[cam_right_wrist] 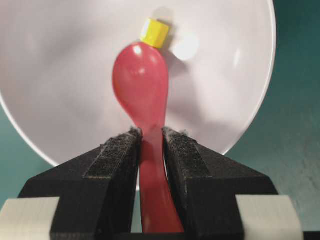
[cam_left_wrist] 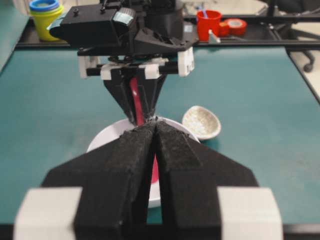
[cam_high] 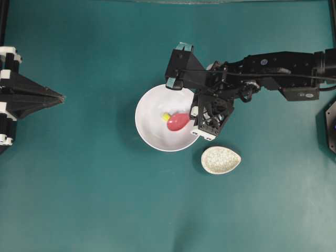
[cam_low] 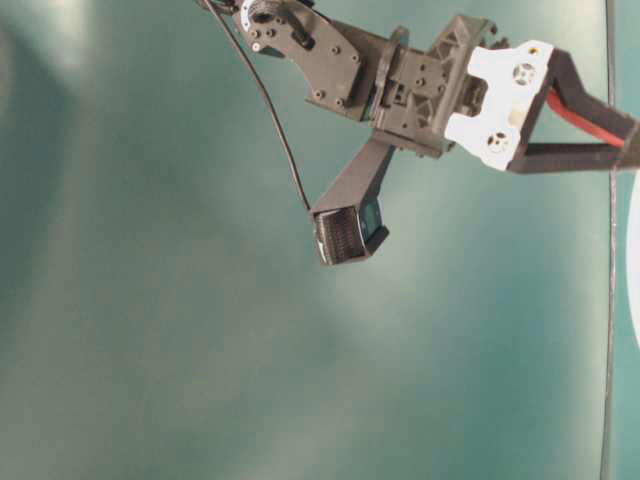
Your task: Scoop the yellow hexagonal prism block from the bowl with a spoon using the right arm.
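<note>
Overhead: right gripper (cam_high: 195, 116) reaching over white bowl (cam_high: 167, 117) on teal surface (cam_high: 94, 184), clamped on pink-red spoon (cam_high: 178, 122); yellow hexagonal prism block (cam_high: 166, 117) inside bowl, touching scoop's tip. Speckled dish (cam_high: 220, 160) just beside bowl. Left gripper (cam_high: 59, 97) well apart, pressed together.

Right wrist: spoon handle pinched between both pads, block at scoop's far end.

Left wrist: own pads touching, nothing between.

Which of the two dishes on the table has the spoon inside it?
The large plain white bowl holds the spoon; the small speckled dish beside it does not.
</note>
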`<state>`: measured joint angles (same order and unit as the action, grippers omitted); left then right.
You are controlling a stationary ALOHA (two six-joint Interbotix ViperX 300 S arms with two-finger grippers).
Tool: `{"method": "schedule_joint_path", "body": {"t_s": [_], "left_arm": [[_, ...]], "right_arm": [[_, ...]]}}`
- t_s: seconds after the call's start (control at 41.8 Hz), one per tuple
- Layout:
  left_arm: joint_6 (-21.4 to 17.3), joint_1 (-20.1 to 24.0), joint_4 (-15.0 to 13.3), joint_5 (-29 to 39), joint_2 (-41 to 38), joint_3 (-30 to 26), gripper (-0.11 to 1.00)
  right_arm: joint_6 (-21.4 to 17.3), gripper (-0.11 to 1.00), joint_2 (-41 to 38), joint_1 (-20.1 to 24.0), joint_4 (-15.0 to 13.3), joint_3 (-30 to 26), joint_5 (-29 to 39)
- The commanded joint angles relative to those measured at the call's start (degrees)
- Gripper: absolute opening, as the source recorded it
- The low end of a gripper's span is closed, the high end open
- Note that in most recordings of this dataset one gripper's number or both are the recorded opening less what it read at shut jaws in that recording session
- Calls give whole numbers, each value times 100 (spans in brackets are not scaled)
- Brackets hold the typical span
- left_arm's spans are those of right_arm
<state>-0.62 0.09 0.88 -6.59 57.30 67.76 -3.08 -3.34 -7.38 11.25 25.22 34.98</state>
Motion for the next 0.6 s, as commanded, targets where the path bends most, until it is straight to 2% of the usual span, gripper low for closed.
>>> {"method": "schedule_joint_path", "body": {"t_s": [0.0, 0.574], "left_arm": [[0, 9, 18, -26, -26, -158, 1], [-9, 0, 18, -26, -26, -158, 1]], "right_arm": [[9, 23, 79, 18, 0, -114, -149], [26, 21, 70, 18, -9, -149, -668]]}}
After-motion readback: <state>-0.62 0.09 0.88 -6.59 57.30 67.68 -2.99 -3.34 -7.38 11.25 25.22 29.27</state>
